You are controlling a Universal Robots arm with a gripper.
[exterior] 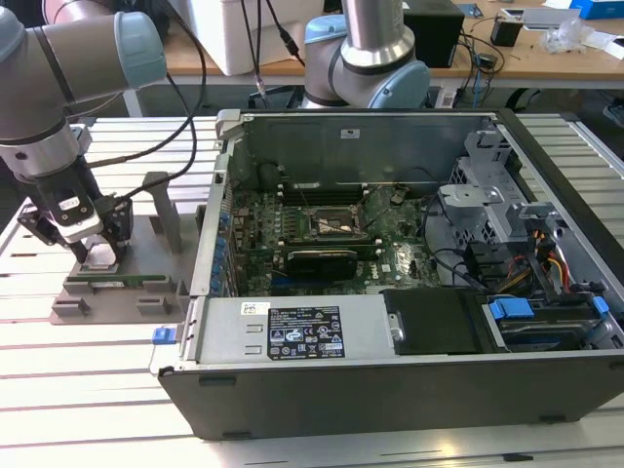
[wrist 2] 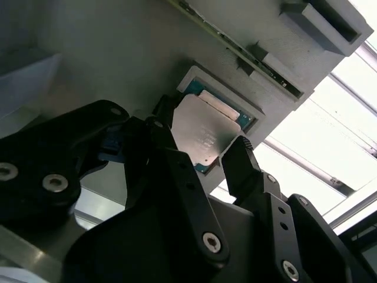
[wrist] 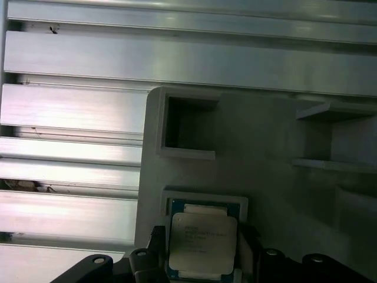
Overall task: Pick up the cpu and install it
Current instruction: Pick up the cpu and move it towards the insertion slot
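The cpu point(wrist: 200, 236), a flat square chip with a silver metal top on a green board, lies in a square recess of the grey holder block point(wrist: 265, 153). My gripper point(wrist: 203, 242) is down over it, one black finger pressed against each opposite side of the chip. In the second wrist view the cpu point(wrist 2: 203, 130) sits between the two fingertips of the gripper point(wrist 2: 200, 135), still level in its recess. In the exterior view the gripper point(exterior: 95, 252) stands low over the holder block point(exterior: 146, 292) at that view's left.
An open computer case point(exterior: 390, 409) lies to the exterior view's right of the holder, with the motherboard's socket point(exterior: 336, 226) in its middle. A green memory stick point(exterior: 107, 284) lies in the holder's slot next to the cpu. A second arm's base point(exterior: 370, 58) stands behind the case.
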